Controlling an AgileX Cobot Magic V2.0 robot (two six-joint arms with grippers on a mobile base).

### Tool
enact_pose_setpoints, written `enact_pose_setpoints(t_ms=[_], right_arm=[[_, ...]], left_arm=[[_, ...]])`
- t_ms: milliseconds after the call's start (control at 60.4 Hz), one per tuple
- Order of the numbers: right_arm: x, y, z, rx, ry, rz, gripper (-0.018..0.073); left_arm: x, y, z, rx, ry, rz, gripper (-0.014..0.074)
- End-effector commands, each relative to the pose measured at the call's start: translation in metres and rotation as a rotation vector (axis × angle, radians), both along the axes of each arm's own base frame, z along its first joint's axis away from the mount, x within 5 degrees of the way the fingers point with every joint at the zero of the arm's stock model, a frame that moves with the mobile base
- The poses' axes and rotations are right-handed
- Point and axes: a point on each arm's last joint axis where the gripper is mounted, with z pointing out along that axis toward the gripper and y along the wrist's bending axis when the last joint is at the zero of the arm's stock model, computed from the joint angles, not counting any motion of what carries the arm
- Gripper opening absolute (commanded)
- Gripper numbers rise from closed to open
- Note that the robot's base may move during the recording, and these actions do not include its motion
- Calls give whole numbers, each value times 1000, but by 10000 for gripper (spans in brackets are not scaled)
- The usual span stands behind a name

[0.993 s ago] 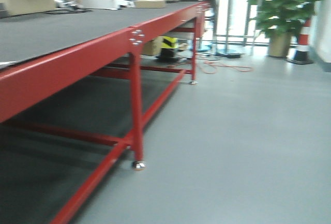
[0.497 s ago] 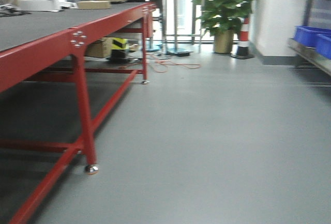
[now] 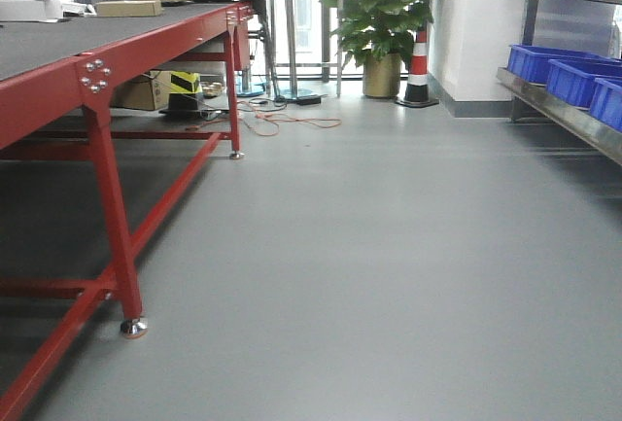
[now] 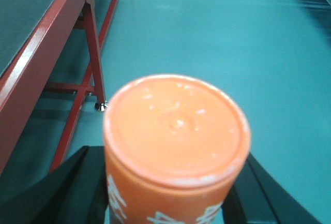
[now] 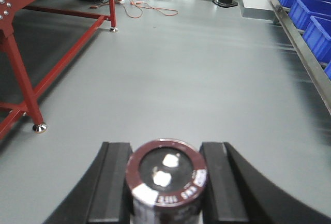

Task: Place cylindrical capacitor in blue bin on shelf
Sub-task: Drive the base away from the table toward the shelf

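In the right wrist view my right gripper is shut on the cylindrical capacitor, a dark stubby cylinder with a maroon top rim, a pale stripe and two silvery terminals, held above the grey floor. In the left wrist view my left gripper is shut on an orange cylinder with white markings. The stainless steel shelf stands at the right edge of the front view with blue bins on it. The shelf rail and blue bins also show at the upper right of the right wrist view.
A long red-framed table with a dark top runs along the left, with its leg near me. Ahead are a potted plant, a striped traffic cone and orange cables on the floor. Grey floor lies between table and shelf.
The front view has swung to the right. The red table has slid to the left of the picture, and the shelf with the blue bins has come into view on the right.
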Motion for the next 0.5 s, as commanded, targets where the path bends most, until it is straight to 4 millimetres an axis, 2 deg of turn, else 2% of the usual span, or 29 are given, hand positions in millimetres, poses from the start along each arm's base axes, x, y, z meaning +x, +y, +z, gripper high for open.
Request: enact_pose_setpoints(t_ms=[0,480], right_arm=[[-2,-1,6,-3,-39,-2,-151],[-2,-1,6,-3,-39,-2,-151]], left_arm=[[0,-1,2,-4,-21,-11,-111],[0,-1,2,-4,-21,-11,-111]])
